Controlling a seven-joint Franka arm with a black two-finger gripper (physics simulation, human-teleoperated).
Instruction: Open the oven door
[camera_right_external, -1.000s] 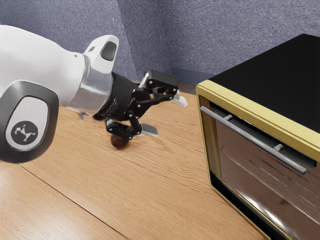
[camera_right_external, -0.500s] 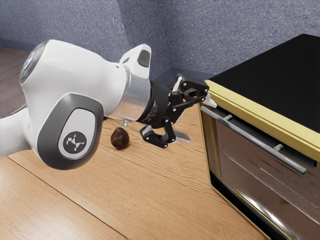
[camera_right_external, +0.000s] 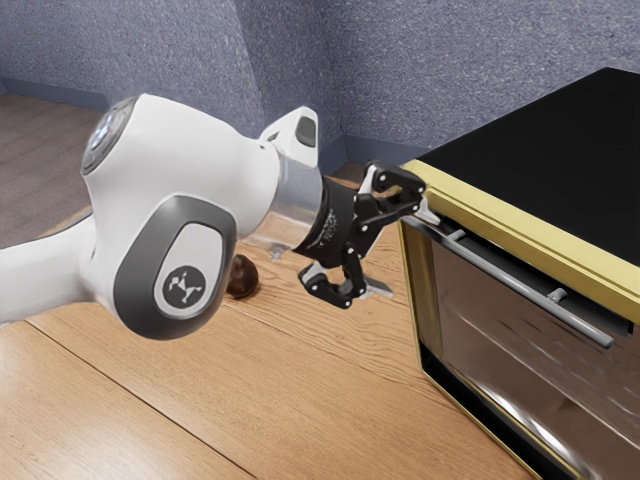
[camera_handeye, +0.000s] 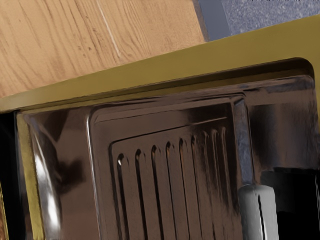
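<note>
Tool (camera_right_external: 406, 252) spread, near oven handle (camera_right_external: 510, 282), arm logo (camera_right_external: 185, 287)

You can read no words or numbers here. On the white arm (camera_right_external: 185, 135), you see a round dark badge (camera_right_external: 184, 287) bearing a pale logo of branching lines, set within a white oval panel (camera_right_external: 190, 254). On the black collar (camera_right_external: 333, 210) at the arm's front end, you find small pale lettering (camera_right_external: 326, 235), too small for you to make out.
</note>
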